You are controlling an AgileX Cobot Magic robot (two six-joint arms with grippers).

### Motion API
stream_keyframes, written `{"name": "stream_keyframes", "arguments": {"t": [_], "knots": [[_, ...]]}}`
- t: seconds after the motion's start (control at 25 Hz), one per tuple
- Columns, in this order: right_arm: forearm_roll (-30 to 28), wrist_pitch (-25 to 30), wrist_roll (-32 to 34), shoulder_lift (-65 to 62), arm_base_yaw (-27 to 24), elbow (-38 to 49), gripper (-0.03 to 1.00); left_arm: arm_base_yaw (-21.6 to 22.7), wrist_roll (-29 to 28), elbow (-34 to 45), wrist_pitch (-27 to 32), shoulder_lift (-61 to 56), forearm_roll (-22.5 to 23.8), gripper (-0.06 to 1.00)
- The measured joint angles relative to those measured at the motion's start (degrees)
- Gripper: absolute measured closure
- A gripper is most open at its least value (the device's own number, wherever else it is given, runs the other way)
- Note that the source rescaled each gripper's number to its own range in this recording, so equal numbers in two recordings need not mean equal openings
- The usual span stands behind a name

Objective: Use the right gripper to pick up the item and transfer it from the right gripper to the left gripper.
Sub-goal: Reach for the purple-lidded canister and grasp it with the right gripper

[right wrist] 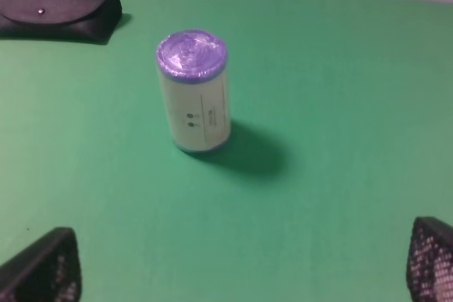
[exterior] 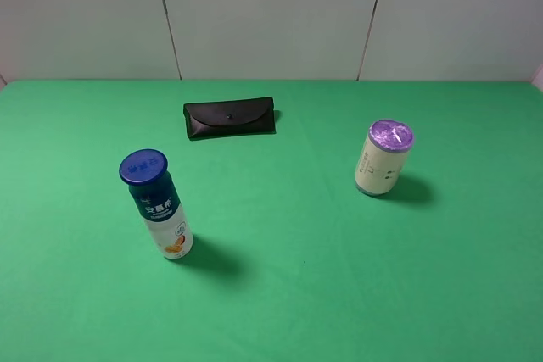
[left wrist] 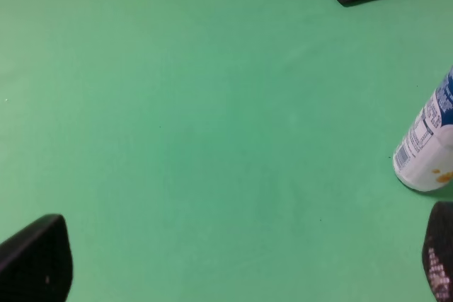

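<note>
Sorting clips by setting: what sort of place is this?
Probably a robot test bench: a green-covered table, a bare white panelled wall, and staged odd items like the bottle and black case.

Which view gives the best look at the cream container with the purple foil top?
The right wrist view: the cream container stands upright, close and large, foil top and dark side print visible. The exterior high view shows it whole but smaller, on the right of the green table. The left wrist view misses it.
</note>
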Motion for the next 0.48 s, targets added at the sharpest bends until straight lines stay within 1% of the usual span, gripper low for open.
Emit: {"name": "stream_keyframes", "arguments": {"t": [0.48], "knots": [[0.0, 0.0, 0.0, 0.0, 0.0, 0.0, -0.03, 0.0, 0.0, 0.0, 0.0, 0.0, 0.0, -0.03]]}}
